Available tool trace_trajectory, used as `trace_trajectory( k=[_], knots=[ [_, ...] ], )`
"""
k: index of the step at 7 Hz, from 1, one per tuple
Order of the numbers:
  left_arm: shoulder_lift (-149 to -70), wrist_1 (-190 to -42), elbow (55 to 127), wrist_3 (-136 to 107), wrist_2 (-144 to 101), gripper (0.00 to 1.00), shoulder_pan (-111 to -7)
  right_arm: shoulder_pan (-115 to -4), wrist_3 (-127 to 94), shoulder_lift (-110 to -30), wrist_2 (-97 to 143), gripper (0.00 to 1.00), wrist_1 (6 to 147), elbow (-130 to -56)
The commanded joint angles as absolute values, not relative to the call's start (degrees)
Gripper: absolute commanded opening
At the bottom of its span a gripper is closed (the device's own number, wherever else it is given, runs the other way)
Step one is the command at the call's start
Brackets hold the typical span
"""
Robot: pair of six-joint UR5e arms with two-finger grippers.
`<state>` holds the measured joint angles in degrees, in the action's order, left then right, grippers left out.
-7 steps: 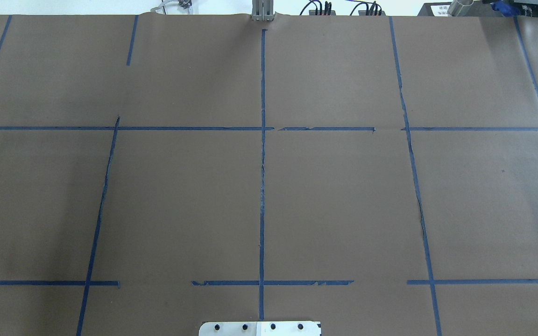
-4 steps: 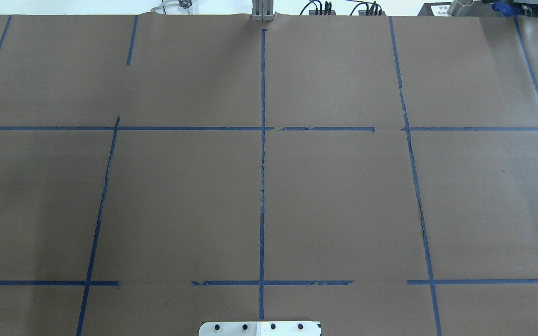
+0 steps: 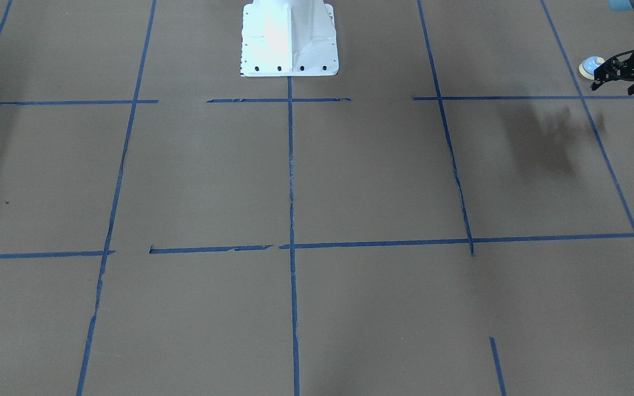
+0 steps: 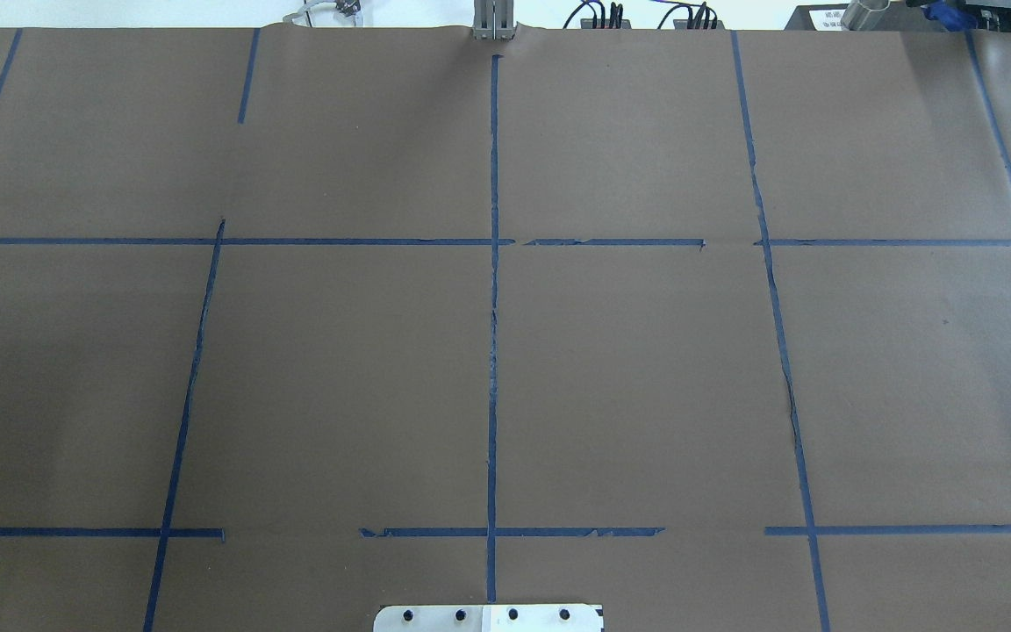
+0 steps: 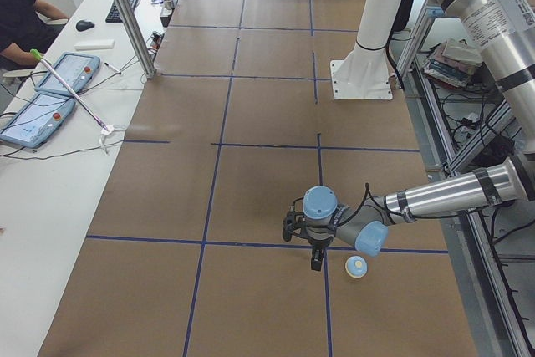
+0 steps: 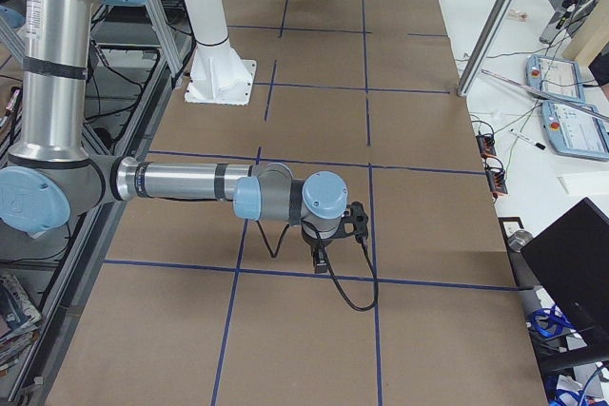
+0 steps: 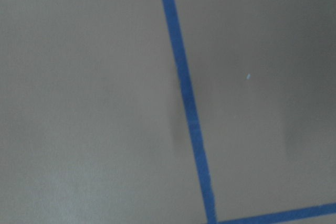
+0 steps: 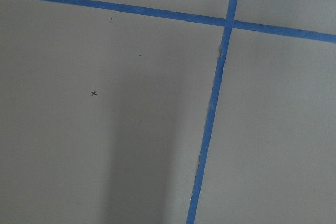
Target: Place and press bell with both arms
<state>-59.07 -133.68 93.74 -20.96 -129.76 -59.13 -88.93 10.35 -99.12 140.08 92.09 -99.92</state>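
The left gripper [image 3: 599, 74] is hanging open and empty beside the bell [image 3: 590, 67], probably getting ready to grab it. The right gripper [image 6: 319, 256] is open and empty, holding still above the table.

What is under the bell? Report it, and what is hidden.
The bell rests on the brown paper covering the table, close to blue tape lines but off them. Nothing else shows beneath it. The patch under its base is covered, unseen.

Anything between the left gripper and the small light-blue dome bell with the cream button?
Nothing visible. The left gripper is close beside the light-blue dome bell, with only brown paper cover and a blue tape line between them.
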Motion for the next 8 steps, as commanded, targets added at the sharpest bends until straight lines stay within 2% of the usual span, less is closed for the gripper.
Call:
trace_trajectory(
  k=[1, 8],
  knots=[
    [-57.83, -134.56, 92.46, -21.18, -131.03, 1.00, -53.20, -88.51, 10.37, -99.23, 140.10, 1.00, 92.11, -99.84],
    [-56.42, -134.56, 89.91, -26.98, -133.07, 1.00, -43.78, -88.15, 10.37, -99.32, 140.10, 1.00, 92.02, -100.20]
  ],
)
